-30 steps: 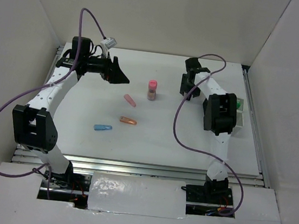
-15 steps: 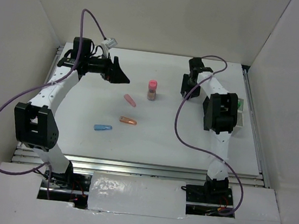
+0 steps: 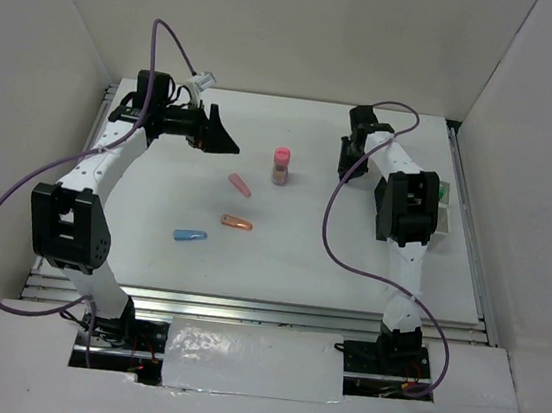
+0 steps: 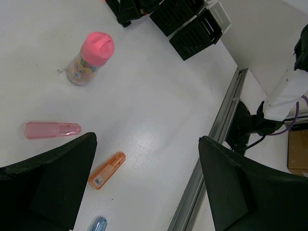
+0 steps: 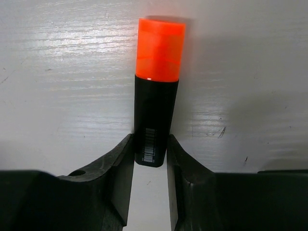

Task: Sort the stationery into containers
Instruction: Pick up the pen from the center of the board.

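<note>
Where the white tabletop (image 3: pixel 349 266) fills the overhead frame, I see my left hand (image 4: pixel 147 142) spread wide at upper left. My right hand (image 5: pixel 149 144), upper right, pinches the orange highlighter (image 5: pixel 155 110) lying flat. The pink-capped cylinder (image 3: pixel 281 165) stands between them.

Barcode (image 5: pixel 150 144) on orange/black highlighter (image 5: pixel 155 96), digits too small, nothing else legible

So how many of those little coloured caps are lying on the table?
No loose caps; those 3 are whole highlighters: the pink one lies farthest back, the orange one just in front of it, the blue one nearest the front and leftmost. Others may be hidden.
</note>
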You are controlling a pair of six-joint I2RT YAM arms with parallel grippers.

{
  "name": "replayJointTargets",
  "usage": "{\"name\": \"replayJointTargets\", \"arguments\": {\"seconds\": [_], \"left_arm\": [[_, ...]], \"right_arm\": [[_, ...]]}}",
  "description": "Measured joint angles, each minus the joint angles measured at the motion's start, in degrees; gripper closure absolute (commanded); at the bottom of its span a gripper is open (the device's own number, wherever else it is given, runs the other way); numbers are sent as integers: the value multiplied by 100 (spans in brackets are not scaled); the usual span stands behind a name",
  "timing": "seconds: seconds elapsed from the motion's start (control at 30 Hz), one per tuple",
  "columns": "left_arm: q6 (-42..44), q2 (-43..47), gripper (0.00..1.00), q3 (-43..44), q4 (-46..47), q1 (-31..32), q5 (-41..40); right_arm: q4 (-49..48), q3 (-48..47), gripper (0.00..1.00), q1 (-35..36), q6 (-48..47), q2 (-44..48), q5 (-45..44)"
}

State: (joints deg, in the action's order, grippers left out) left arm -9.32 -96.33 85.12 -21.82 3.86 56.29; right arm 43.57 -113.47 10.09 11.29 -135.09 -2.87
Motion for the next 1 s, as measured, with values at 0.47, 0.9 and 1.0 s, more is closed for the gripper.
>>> {"name": "replayJointTargets", "arguments": {"seconds": [0.47, 0.9, 1.0], "left_arm": [[4, -22, 1, 79, -22, -35, 4], [11, 881, 1, -173, -170, -57, 9], [-33, 1176, 1, -490, -26, -57, 59]], "right_arm": [[142, 1231, 100, 330, 24, 1010, 387], [162, 4393, 100, 1217, 234, 3950, 761], [142, 4793, 100, 1443, 133, 4400, 608]]}}
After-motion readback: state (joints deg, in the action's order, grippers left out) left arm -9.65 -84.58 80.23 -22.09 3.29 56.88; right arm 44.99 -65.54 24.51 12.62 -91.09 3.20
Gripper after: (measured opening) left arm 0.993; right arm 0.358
